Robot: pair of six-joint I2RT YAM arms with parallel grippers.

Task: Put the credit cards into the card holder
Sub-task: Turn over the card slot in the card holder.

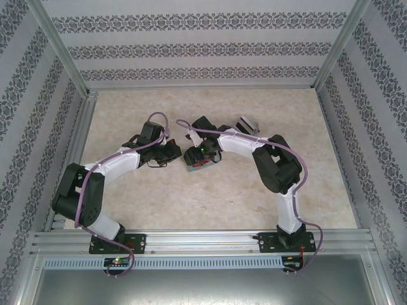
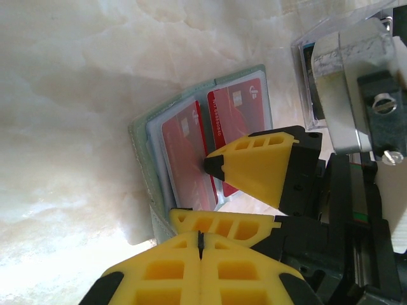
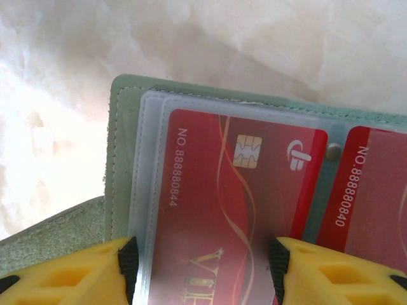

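The card holder (image 3: pixel 121 146) lies open on the marble table, pale green with clear sleeves, and appears small under both grippers (image 1: pixel 193 167). Two red credit cards sit in its sleeves: one with a chip (image 3: pixel 248 190) (image 2: pixel 184 152), the other beside it (image 3: pixel 375 190) (image 2: pixel 238 108). My right gripper (image 3: pixel 203 270) (image 1: pixel 200 157) is open just over the chip card, a finger on each side; one fingertip (image 2: pixel 213 164) touches that card's sleeve. My left gripper (image 2: pixel 201 236) (image 1: pixel 173 152) is shut on the edge of the holder's raised flap (image 2: pixel 152 219).
A small grey and clear box-like object (image 1: pixel 248 124) sits behind the right arm. Metal frame rails (image 1: pixel 203 241) and patterned walls close in the table on all sides. Bare marble (image 1: pixel 286 108) lies toward the back and both sides.
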